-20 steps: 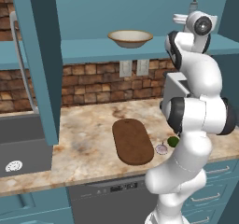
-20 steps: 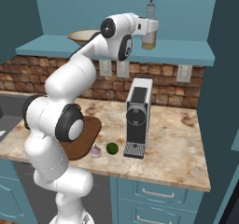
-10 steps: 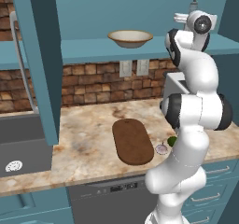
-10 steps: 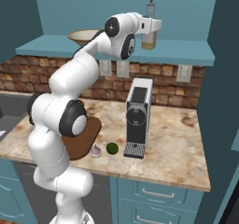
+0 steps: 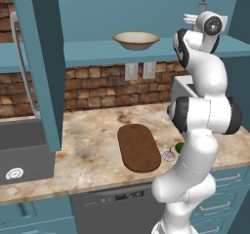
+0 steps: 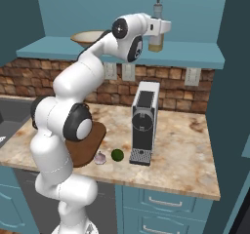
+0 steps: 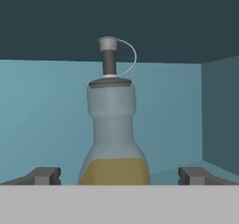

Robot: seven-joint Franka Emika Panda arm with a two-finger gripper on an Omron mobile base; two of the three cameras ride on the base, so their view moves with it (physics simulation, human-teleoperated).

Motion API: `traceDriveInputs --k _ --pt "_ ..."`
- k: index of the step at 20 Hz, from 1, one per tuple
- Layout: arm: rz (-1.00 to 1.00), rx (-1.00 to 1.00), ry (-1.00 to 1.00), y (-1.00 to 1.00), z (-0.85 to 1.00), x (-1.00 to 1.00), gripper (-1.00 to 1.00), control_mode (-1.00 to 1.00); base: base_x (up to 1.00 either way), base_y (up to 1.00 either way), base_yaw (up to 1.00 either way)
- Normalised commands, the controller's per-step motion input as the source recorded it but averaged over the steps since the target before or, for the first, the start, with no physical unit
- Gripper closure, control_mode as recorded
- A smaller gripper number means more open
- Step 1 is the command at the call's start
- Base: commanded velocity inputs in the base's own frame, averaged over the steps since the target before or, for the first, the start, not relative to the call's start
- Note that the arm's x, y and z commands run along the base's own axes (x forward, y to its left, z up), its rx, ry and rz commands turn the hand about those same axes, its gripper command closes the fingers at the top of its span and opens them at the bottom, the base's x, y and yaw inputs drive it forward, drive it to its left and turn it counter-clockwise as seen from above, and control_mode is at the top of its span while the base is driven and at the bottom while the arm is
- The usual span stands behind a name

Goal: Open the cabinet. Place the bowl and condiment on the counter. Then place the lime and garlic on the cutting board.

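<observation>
The jaws (image 7: 119,175) stand wide open and hold nothing, one fingertip (image 7: 44,175) on each side of the condiment (image 7: 113,139), which stands upright on the cabinet (image 5: 146,13) shelf directly between and just ahead of them. Contact cannot be confirmed from the hand view; the bottle body appears centred in the gap, with clearance on both sides. For a sound grasp, advance the hand level until the fingertips flank the wide lower body rather than the narrow neck, then close squarely so the bottle is not tipped. The cabinet's side wall lies close beyond one fingertip, so keep the approach straight and avoid sideways drift. Lift only enough to clear the shelf, then withdraw outward before descending. Farther along the shelf, well apart from the jaws, sits the bowl (image 5: 136,39). Far below the jaws, on the counter (image 6: 190,150), the lime (image 6: 117,154) and garlic (image 6: 100,158) lie side by side, next to the end of the board (image 5: 138,146) and to the left of the coffee machine (image 6: 144,122); none has been moved yet.
</observation>
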Motion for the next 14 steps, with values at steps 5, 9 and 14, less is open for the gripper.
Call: traceDriveInputs --k 5,9,14 --pt "0.00 0.00 0.00 0.00 -0.13 0.02 -1.00 -1.00 0.00 0.00 0.00" --pt "0.00 0.00 0.01 0.00 -0.07 0.03 -1.00 -1.00 0.00 0.00 0.00" --pt "0.00 0.00 0.02 0.01 0.00 0.16 -1.00 -1.00 0.00 0.00 0.00"
